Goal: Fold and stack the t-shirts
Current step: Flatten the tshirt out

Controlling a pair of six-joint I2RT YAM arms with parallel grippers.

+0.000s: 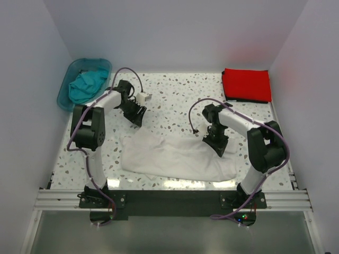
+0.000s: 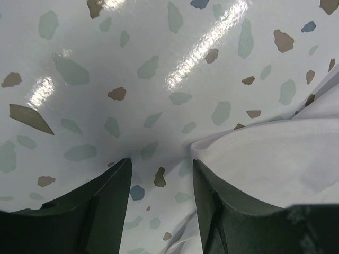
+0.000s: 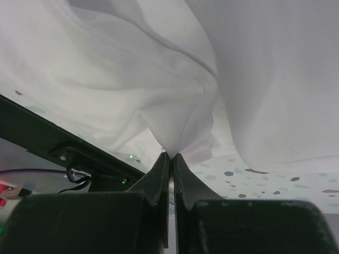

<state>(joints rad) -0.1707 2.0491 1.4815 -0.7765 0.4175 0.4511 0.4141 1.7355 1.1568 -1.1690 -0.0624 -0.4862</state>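
Note:
The white t-shirt (image 1: 175, 156) lies crumpled across the near middle of the table. My right gripper (image 1: 217, 144) is shut on a pinch of its cloth (image 3: 175, 127) at the shirt's upper right part and lifts it into a peak. My left gripper (image 1: 136, 115) is open and empty just above the table, beyond the shirt's far left corner (image 2: 265, 159). The red t-shirt (image 1: 246, 83) lies folded at the far right corner. The teal t-shirt (image 1: 87, 84) lies bunched in the plastic tub (image 1: 69, 87) at the far left.
The speckled tabletop (image 1: 169, 100) shows between the arms and the back wall. A black rail (image 1: 169, 198) runs along the near edge. White walls close in the left, right and back sides.

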